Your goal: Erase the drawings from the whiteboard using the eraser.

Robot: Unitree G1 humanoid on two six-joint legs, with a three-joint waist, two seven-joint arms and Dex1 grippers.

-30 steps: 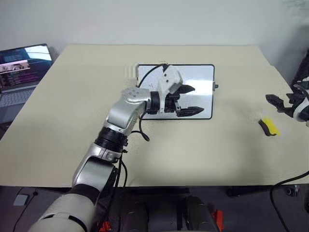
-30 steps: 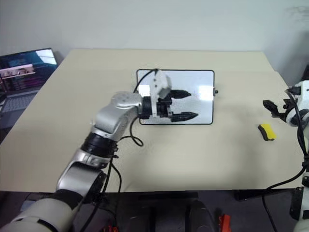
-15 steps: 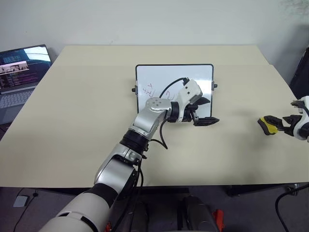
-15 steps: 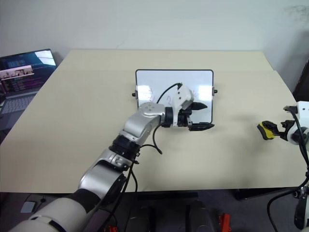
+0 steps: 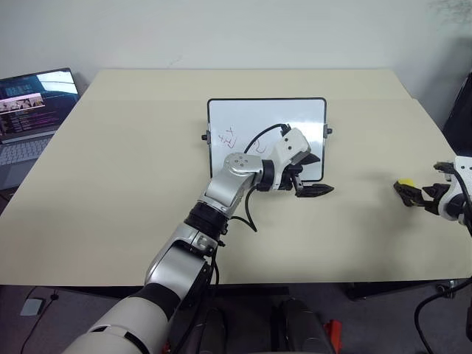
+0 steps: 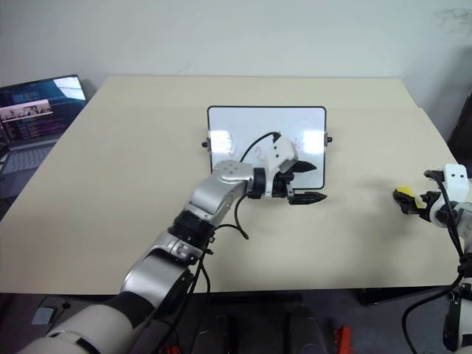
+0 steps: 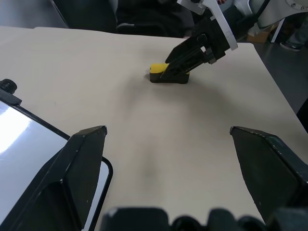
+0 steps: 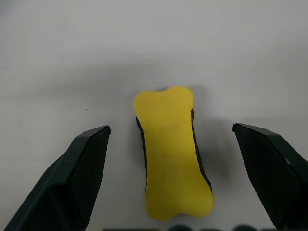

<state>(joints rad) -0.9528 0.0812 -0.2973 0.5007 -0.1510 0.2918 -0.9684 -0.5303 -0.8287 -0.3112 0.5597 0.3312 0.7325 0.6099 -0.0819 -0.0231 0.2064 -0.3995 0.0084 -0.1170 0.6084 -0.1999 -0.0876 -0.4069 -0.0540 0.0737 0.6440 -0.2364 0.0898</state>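
Note:
The whiteboard (image 5: 299,116) lies flat at mid-table. A reddish scribble (image 5: 229,136) of the drawings shows on its left part, with fainter purplish marks (image 6: 259,151) beside it. My left gripper (image 5: 318,175) hovers open and holding nothing over the board's near right corner, pointing right. The yellow eraser (image 8: 172,154) with its black underside lies on the table at the far right. My right gripper (image 5: 419,186) is lowered over it, open. One finger (image 8: 82,168) stands on each side of the block, with a gap on both sides. The left wrist view also shows the eraser (image 7: 166,73) under those fingers.
An open laptop (image 5: 33,110) sits past the table's left edge. The table's right edge runs close behind the eraser. Bare tabletop (image 5: 369,147) lies between the board and the eraser.
My left arm swung right and lower across the board, uncovering the scribbles. My right gripper came down from behind the eraser to straddle it. The eraser has stayed put.

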